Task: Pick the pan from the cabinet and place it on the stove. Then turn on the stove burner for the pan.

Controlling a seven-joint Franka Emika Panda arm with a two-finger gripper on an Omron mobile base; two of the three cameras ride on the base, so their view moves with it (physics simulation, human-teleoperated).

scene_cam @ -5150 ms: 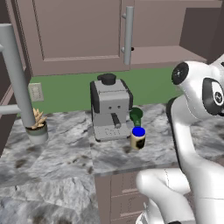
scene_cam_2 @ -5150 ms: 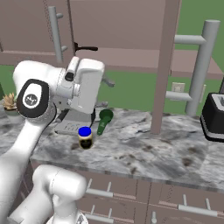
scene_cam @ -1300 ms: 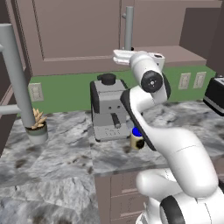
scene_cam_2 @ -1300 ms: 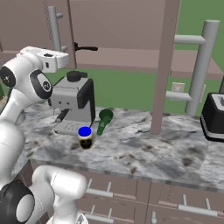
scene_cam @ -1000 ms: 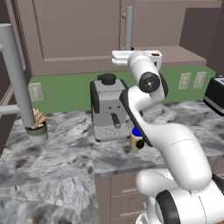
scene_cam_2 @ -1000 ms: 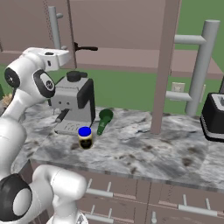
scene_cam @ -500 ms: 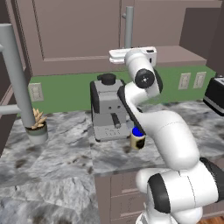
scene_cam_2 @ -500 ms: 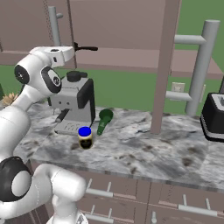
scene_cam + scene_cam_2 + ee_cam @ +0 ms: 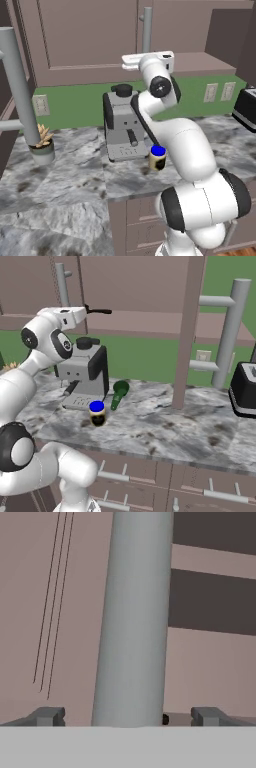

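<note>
The cabinet (image 9: 90, 40) hangs above the counter, and its long vertical grey bar handle (image 9: 135, 617) stands right in front of my hand. My gripper (image 9: 127, 717) is open, one fingertip on each side of that bar and apart from it. From the base views the gripper (image 9: 146, 56) (image 9: 69, 309) is raised to the bar's lower end (image 9: 146, 25). A long thin dark handle (image 9: 100, 311) pokes out beside my hand and looks like the pan's. The pan's body is hidden. The stove is out of view.
On the marble counter (image 9: 65, 185) stand a grey espresso machine (image 9: 122, 125), a blue-lidded jar (image 9: 158, 157), a green scoop (image 9: 120, 391), a potted plant (image 9: 41, 147) and a black toaster (image 9: 245, 386). An open door edge (image 9: 192, 331) juts out to the right.
My hand has moved up and forward to the cabinet's bar handle. The jaws have stayed open, and nothing on the counter has moved.
</note>
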